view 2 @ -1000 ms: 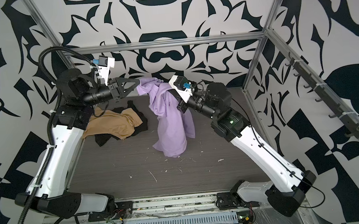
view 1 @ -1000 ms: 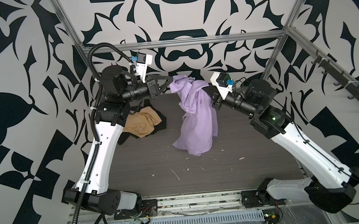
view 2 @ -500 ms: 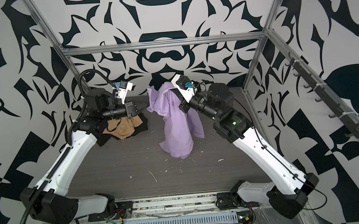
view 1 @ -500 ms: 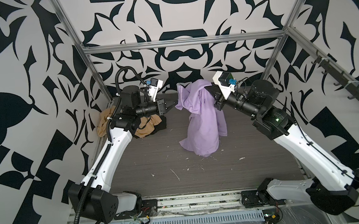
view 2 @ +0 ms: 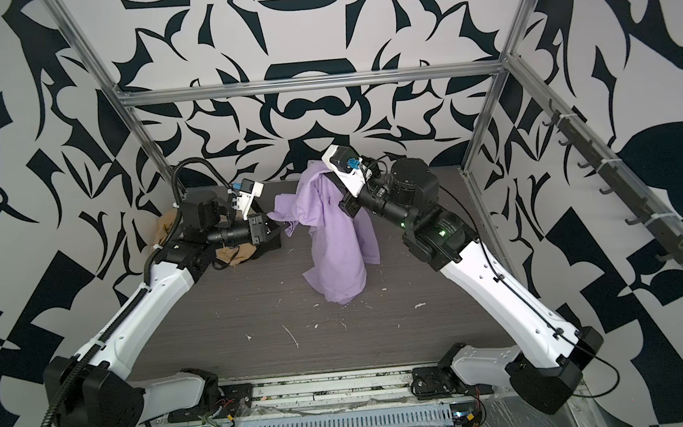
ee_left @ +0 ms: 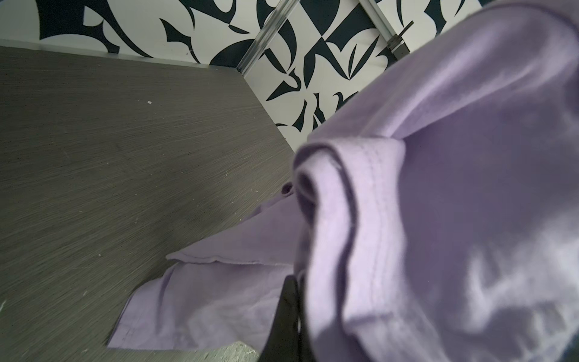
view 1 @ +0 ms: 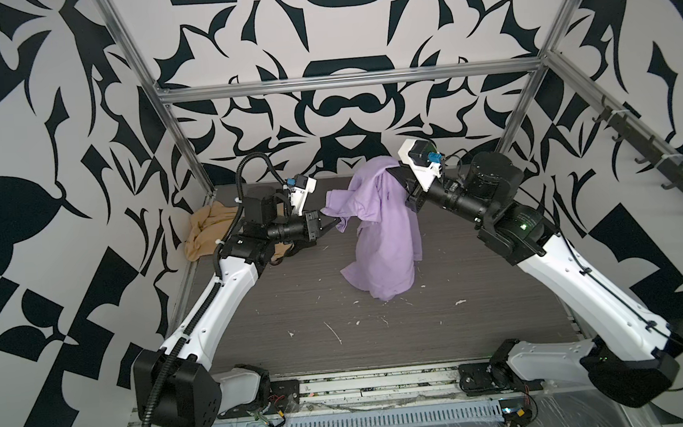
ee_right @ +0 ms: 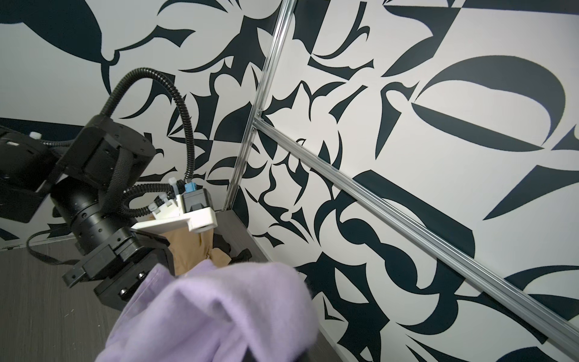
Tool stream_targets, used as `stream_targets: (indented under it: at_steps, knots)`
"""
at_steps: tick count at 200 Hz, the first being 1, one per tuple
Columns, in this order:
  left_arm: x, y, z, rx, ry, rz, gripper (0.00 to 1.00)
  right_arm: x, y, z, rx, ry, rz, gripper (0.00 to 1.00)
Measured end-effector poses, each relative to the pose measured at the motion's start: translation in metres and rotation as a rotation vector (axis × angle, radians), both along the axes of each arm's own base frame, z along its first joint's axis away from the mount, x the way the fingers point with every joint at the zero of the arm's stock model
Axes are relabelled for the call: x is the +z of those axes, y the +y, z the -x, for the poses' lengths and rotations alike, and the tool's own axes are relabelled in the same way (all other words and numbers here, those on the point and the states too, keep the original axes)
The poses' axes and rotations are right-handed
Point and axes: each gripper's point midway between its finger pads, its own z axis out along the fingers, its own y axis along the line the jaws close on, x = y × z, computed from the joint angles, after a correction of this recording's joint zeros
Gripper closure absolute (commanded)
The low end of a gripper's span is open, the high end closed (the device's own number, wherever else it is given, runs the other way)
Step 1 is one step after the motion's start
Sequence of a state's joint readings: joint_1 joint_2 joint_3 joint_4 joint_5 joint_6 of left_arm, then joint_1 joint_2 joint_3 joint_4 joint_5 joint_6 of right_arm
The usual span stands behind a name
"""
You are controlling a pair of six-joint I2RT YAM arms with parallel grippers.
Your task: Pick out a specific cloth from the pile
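Extraction seemingly near done: lavender cloth (view 1: 378, 228) hung between both arms, well apart from the tan-and-black pile (view 1: 203, 231); the right gripper (view 1: 396, 174) clamped its top, the left gripper (view 1: 333, 223) pinched a sleeve. Next call: carry it clear, lower gently

I see the light lavender soft fabric garment (view 2: 336, 244) hanging over the middle of the grey wood-grain desk (view 2: 237, 335), its lower end resting on the surface. My right arm's fingers (view 2: 335, 183) pinch its top; my left arm's fingers (view 2: 282, 229) are clamped on a side fold. The tan-and-black garment heap (view 2: 237, 257) lies at the desk's far left corner.
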State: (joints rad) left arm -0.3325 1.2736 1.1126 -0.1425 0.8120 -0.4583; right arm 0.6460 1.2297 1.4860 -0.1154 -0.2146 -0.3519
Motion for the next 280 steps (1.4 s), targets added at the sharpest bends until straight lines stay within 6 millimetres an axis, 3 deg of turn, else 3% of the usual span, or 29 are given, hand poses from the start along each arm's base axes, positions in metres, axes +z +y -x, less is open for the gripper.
stream_targets:
  at_steps: [14, 84, 115, 162, 202, 280]
  knots:
    - [-0.001, 0.001, 0.000, 0.009, -0.007, -0.006, 1.00, -0.001, 0.001, -0.001, -0.002, 0.000, 0.004, 1.00]
    - [-0.016, 0.009, 0.003, 0.046, -0.009, -0.052, 0.60, -0.005, 0.003, -0.004, -0.003, 0.002, 0.015, 1.00]
    - [-0.012, 0.020, 0.016, 0.085, -0.049, -0.086, 0.57, -0.007, 0.004, -0.006, -0.003, 0.004, 0.020, 1.00]
    - [0.013, 0.033, 0.031, 0.136, -0.094, -0.067, 0.44, -0.016, 0.011, -0.013, 0.005, 0.025, 0.036, 1.00]
    - [0.043, 0.032, 0.032, 0.142, -0.145, -0.022, 0.34, -0.020, 0.011, -0.013, 0.007, 0.037, 0.044, 1.00]
    - [0.088, -0.012, 0.042, -0.020, -0.220, 0.047, 0.27, -0.023, 0.011, -0.011, 0.016, 0.064, 0.042, 1.00]
